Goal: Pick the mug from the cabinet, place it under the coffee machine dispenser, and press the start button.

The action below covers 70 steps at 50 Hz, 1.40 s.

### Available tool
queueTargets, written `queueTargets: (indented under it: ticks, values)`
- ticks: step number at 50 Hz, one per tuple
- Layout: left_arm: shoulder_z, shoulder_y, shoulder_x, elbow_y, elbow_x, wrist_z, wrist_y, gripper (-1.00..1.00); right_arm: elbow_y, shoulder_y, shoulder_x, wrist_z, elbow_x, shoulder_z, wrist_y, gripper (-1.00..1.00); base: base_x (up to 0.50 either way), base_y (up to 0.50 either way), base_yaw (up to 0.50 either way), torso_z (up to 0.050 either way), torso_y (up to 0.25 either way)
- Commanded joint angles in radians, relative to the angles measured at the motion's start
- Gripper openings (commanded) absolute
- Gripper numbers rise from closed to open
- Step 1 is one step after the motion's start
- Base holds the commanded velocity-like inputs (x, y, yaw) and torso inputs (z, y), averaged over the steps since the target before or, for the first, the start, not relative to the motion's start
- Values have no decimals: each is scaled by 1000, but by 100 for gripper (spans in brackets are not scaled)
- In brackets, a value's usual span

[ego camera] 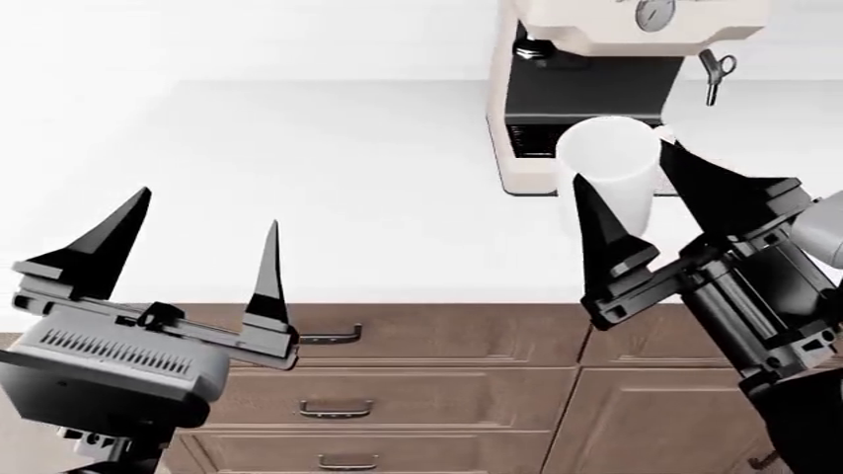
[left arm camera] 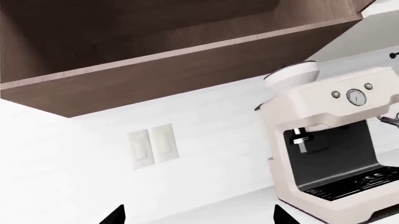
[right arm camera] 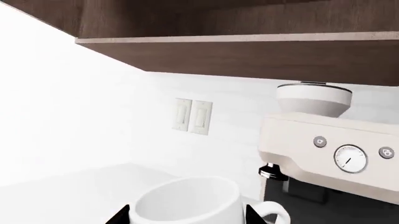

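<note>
The white mug hangs upright just in front of the cream coffee machine, with my right gripper shut on its sides. In the right wrist view the mug fills the space between the two fingertips, its handle toward the machine. The dispenser sits under the machine's overhanging top, beyond the mug. My left gripper stands open and empty over the counter's front edge, far left of the machine. From the left wrist view I see the dispenser above the slotted drip tray.
The brown wall cabinet hangs above the white counter. A double switch plate is on the wall left of the machine. Two round buttons flank the gauge. A chrome steam wand hangs at the machine's right. Drawers lie below.
</note>
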Motion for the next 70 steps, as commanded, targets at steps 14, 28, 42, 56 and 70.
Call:
queueTargets:
  ticks: [14,28,42,56,70]
  values:
    - [-12,18,-2,-6,-8,-8,30,100,-21,-7,-11,5,18,3,-11,-100,0,-490,0,0,0]
    - [-21,23,-3,-15,-14,-14,38,100,-27,-49,-5,-11,38,21,-34,-100,45,-46,0,0,1]
    - [-20,16,-8,-11,-16,-18,32,100,-136,-212,-11,-56,142,207,-58,-100,374,0,0,0,1]
    - [-11,10,-8,-18,-18,-19,32,100,-140,-298,-8,-76,131,228,-95,-100,376,0,0,0,1]
    - [-12,14,-11,-14,-26,-21,33,100,-147,-306,-7,-64,134,217,-102,-100,201,0,0,0,1]
